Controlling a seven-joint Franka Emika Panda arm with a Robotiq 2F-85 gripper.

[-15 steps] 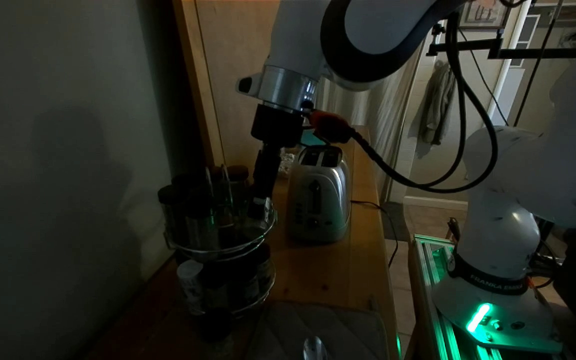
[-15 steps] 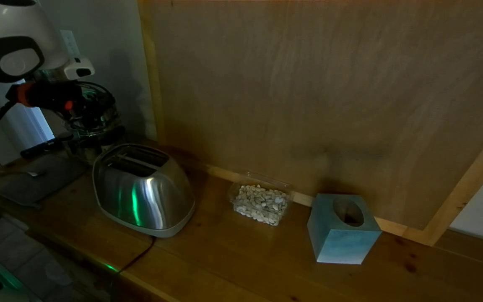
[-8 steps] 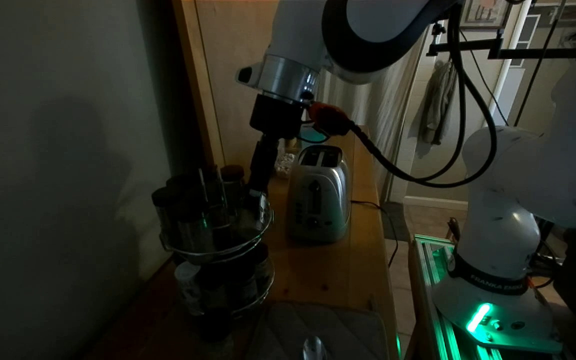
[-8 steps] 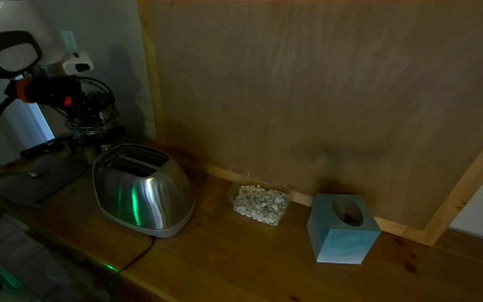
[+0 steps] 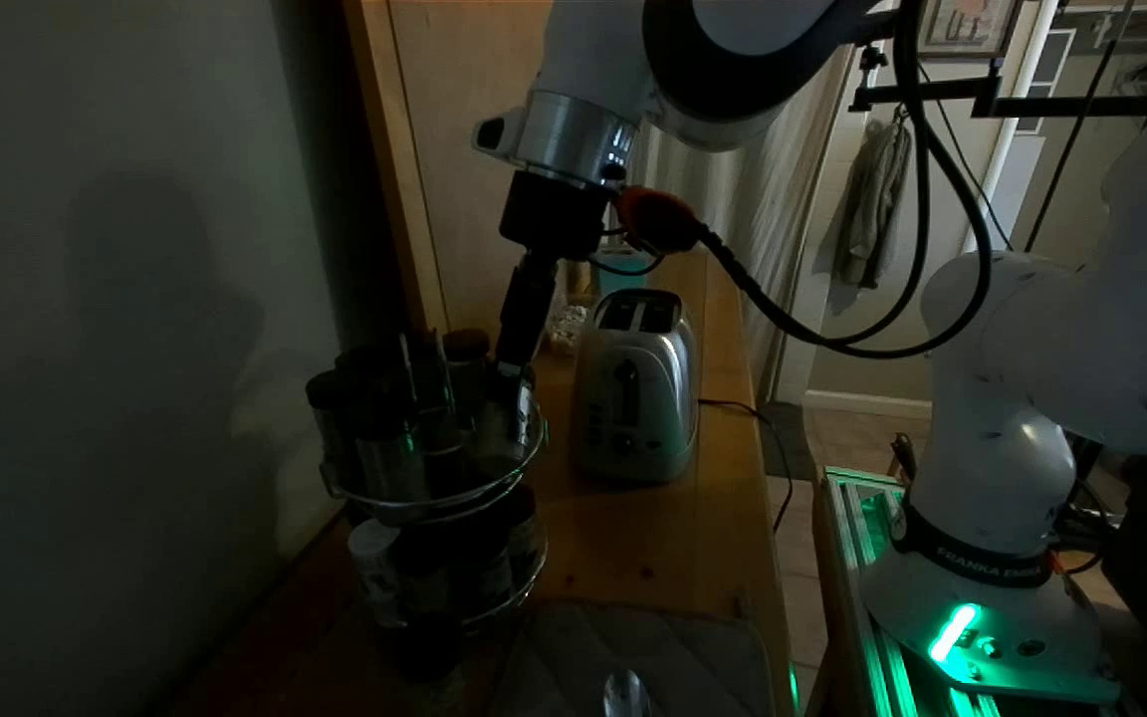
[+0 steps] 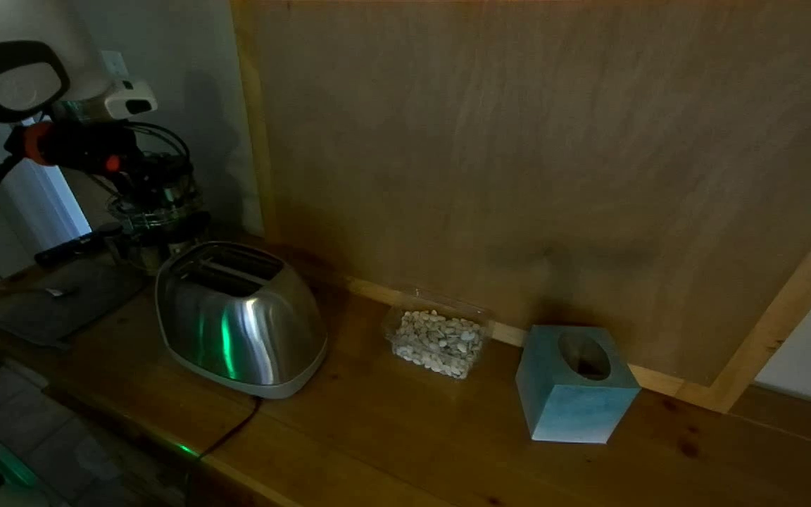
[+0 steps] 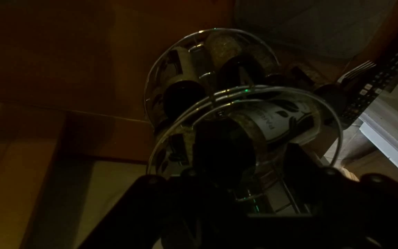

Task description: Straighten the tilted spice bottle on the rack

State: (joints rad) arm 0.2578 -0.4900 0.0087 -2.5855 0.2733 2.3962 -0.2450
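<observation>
1. Gripper: fingers spread apart. In the wrist view the unit extends up from the bottom edge, one finger at lower centre, one at lower right of centre. Contact between fingers and bottle: cannot tell.

2. Spice bottle: located in the upper tier of the rack, right of centre in the wrist view. Condition: tilted. Its dark cap sits near the middle of the frame, between the fingers as this camera sees them; the body slants away to the upper right. The pale label shows the letters "PARS".

3. Rack position: left of centre in an exterior view. Upper tier: dark-capped jars, closely grouped. Lower tier, left side: white-topped jar.

4. Arm: visible in both exterior views; in an exterior view it reaches down from top centre to the upper tier.

5. Toaster: centre of the same frame, near the rack, on the wooden counter.

6. Mat: bottom centre, beneath a metal utensil.

7. Pebble container and light-blue box: centre and lower right respectively in an exterior view.
</observation>
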